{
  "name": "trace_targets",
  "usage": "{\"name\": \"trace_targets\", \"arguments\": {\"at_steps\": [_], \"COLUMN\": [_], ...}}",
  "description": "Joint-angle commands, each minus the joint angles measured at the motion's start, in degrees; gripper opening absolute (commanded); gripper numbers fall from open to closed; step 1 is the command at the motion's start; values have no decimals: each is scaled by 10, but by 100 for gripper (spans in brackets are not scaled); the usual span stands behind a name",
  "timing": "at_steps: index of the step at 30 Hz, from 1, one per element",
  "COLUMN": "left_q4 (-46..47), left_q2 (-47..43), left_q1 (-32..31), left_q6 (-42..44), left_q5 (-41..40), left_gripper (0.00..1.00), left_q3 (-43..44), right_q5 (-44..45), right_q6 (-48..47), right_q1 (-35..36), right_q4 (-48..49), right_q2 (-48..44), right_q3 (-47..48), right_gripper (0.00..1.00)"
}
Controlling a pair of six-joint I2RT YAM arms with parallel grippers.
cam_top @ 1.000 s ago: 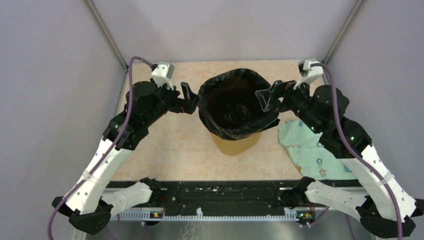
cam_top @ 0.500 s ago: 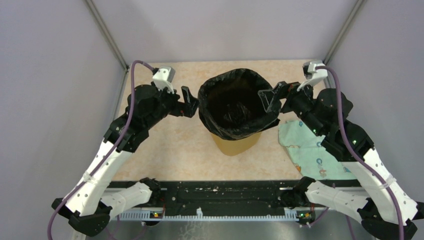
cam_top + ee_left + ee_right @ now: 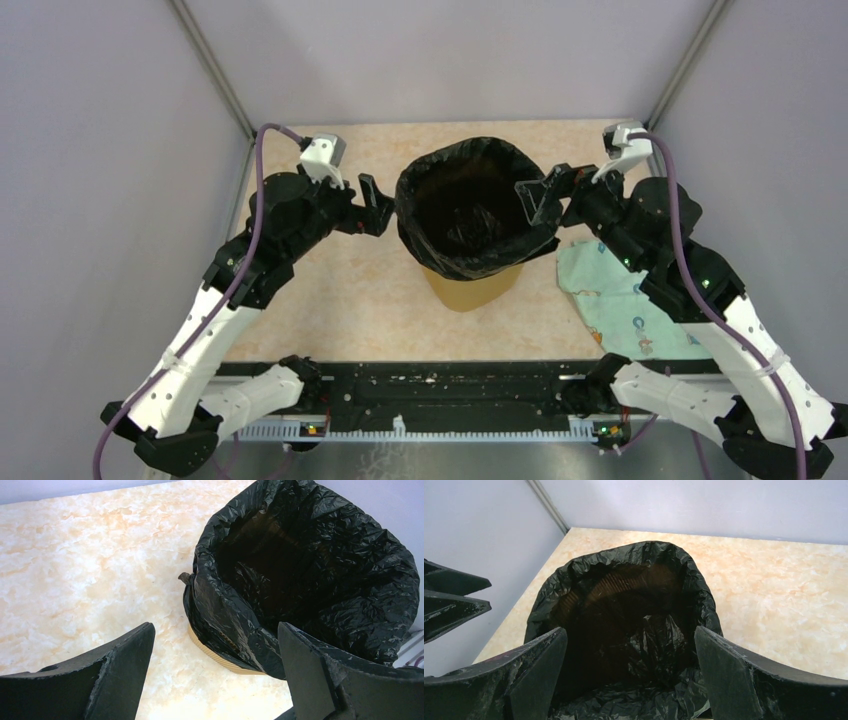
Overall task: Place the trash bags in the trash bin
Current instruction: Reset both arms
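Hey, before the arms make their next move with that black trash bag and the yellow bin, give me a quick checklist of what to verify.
1. Left gripper open and holding nothing: ok.
2. Right gripper open and holding nothing: ok.
3. Trash bag in the trash bin, mouth open, edge draped over the rim: ok.
4. Bin upright on the table: ok.
5. Bag pushed down to the bin's bottom: cannot tell, the inside is too dark.
6. Patterned cloth outside the bin: ok, it lies flat on the table beside it.
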Motion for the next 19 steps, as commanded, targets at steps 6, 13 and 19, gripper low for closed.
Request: {"name": "trace_targets", "arguments": {"at_steps": [6, 13, 19], "left_q4": [23, 27, 28], "left_q2": [-10, -12, -14], "left_q1": [-2, -2, -2], "left_q6": [8, 13, 15], "left_q5": [-5, 1, 3], "left_gripper": [98, 98, 98], "left_q3": [-3, 0, -1], "right_q5": [-7, -6, -4], "right_q6": [5, 6, 6], "right_q1": [6, 5, 6], "right_q4": [13, 12, 10], "right_q2": [4, 5, 6], "right_q3": [12, 15, 16], "right_gripper": [99, 99, 99]}}
